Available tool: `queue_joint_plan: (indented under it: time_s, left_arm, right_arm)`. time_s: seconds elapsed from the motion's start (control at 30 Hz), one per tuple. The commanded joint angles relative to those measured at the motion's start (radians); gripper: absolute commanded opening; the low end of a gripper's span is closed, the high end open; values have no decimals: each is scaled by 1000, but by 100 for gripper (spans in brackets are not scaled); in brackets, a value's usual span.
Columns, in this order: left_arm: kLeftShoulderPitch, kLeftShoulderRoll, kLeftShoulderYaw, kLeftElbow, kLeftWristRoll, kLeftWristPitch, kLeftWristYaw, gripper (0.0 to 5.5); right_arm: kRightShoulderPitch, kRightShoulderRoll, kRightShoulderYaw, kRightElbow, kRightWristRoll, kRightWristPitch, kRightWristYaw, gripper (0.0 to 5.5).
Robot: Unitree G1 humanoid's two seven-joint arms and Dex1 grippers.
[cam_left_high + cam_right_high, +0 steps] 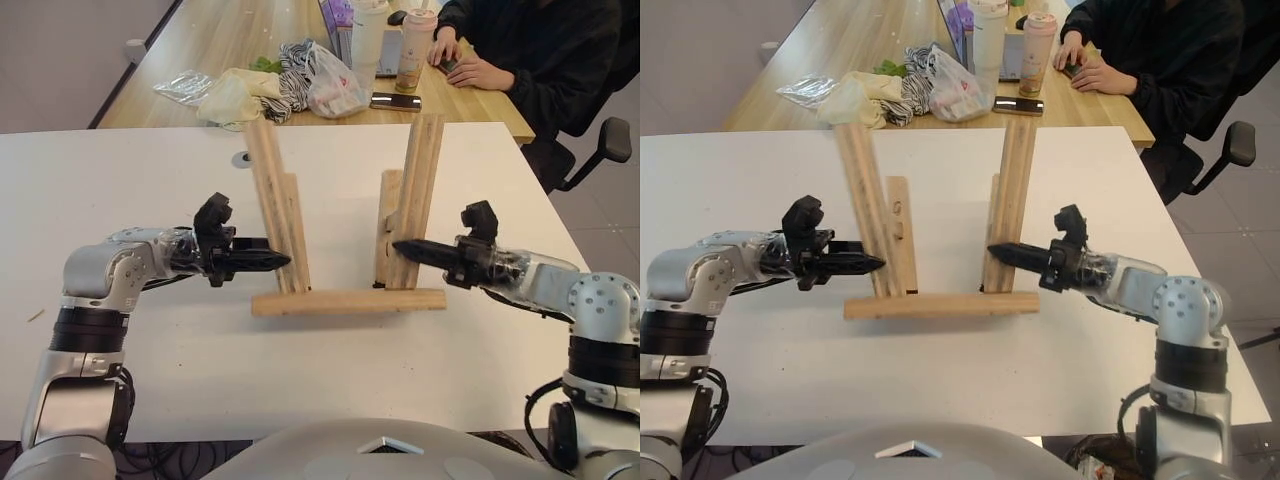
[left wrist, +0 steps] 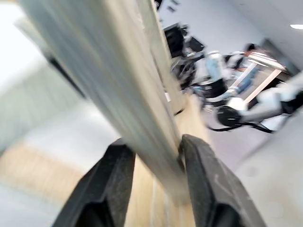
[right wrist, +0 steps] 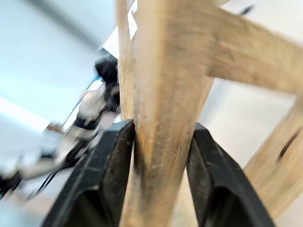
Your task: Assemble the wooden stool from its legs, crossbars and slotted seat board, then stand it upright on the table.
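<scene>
The half-built stool is held up above mid-surface, its board at 6 o'clock and its legs running toward 12. At its 9 o'clock the left hand is clamping the left leg. At 3 the right hand is clamping the right leg. Plastic bags, a cup and a phone are lying well apart at 12.

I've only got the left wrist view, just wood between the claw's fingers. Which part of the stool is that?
Observer: The left claw grips the left leg, partway up.
Operator: Is that leg joined to anything?
Observer: Its lower end meets a board held up above the table.
Operator: And the right arm?
Observer: The right claw is shut on the right leg, opposite yours.
</scene>
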Motion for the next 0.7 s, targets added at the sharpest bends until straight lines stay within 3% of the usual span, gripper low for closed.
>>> queue_joint_plan:
  time_s: [0.03, 0.2, 0.3, 0.33, 0.47, 0.53, 0.7]
  left_arm:
    - [-60, -8, -4, 150, 48, 19, 39, 233]
    - [-95, 11, 2, 227, 60, 8, 13, 302]
    - [-93, 40, 62, 230, 43, -26, 7, 345]
    - [-91, 49, 88, 213, 22, -16, -2, 367]
    - [-68, 103, 157, 225, -6, -19, -50, 367]
    - [-26, 133, 145, 221, 34, -92, -95, 367]
    - [123, 142, -21, 190, 273, -488, -164, 367]
  right_arm:
    - [-35, 16, -60, 89, -5, 41, -108, 246]
    - [-79, -20, -140, 158, 61, 64, -102, 325]
    - [-19, -117, -167, 135, 60, 43, 38, 371]
    - [35, -165, -143, 89, 24, 1, 138, 377]
    - [287, -309, -37, -80, -172, -311, 549, 377]
    - [338, -314, 2, -108, -267, -445, 609, 377]
    - [327, -240, 163, -118, -510, -716, 578, 377]
